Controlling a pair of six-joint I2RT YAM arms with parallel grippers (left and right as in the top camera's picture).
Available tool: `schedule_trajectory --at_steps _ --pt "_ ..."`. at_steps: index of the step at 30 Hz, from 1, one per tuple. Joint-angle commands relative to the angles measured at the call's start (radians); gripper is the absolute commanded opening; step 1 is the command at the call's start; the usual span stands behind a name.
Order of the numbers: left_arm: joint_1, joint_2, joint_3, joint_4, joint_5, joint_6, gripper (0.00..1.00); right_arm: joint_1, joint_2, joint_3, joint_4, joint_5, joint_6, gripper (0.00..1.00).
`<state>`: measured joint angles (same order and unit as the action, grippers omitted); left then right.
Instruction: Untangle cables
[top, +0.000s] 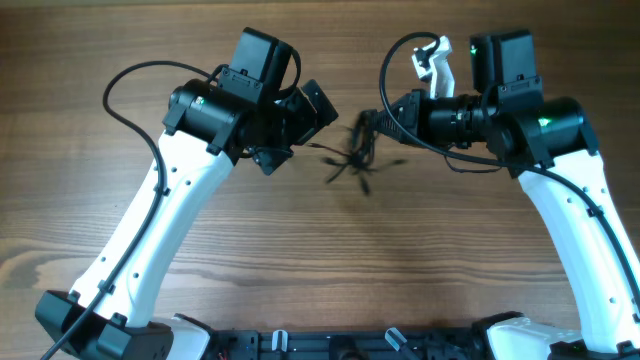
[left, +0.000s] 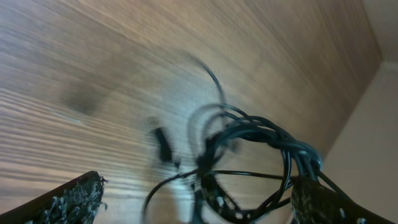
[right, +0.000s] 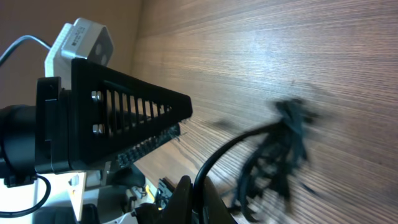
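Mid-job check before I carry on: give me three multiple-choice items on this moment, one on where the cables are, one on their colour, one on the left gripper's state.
1. Where is the bunch of cables?
A. By the arm bases.
B. Between the left gripper and the right gripper.
C. Outside the left arm.

2. What colour are the cables?
A. White.
B. Red.
C. Black.

3. How does the left gripper stand?
A. Open.
B. Shut on the cables.
C. Out of view.

Key: 1 B, the overhead view shows the bunch in the gap between the two; 2 C, every strand is black; 3 A, its wrist view shows the fingers wide apart.
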<state>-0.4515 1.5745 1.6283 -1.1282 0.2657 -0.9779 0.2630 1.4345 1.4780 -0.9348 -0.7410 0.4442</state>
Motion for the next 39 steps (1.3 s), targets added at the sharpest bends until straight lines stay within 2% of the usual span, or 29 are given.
schedule_trajectory --at_steps 1,12,16,23,35,39 --pt "-0.004 0.012 0.012 -0.003 0.055 0.006 1.00 0.002 0.003 0.005 0.024 -0.077 0.000 0.04" --pt "-0.040 0.029 0.012 0.000 0.056 0.070 0.98 0.002 0.004 0.005 0.111 -0.229 -0.012 0.06" --pt "-0.028 0.029 0.012 0.011 0.060 0.134 0.98 0.002 0.004 0.005 0.127 -0.311 -0.042 0.06" --pt "-0.026 0.029 0.012 0.022 0.060 0.164 0.99 0.002 0.004 0.005 0.211 -0.494 -0.042 0.06" --pt "-0.026 0.067 0.012 0.038 0.055 0.164 0.98 0.002 0.004 0.005 0.619 -0.713 0.298 0.04" --pt "-0.026 0.101 0.012 0.037 0.055 0.164 0.97 0.002 0.004 0.005 0.659 -0.713 0.325 0.04"
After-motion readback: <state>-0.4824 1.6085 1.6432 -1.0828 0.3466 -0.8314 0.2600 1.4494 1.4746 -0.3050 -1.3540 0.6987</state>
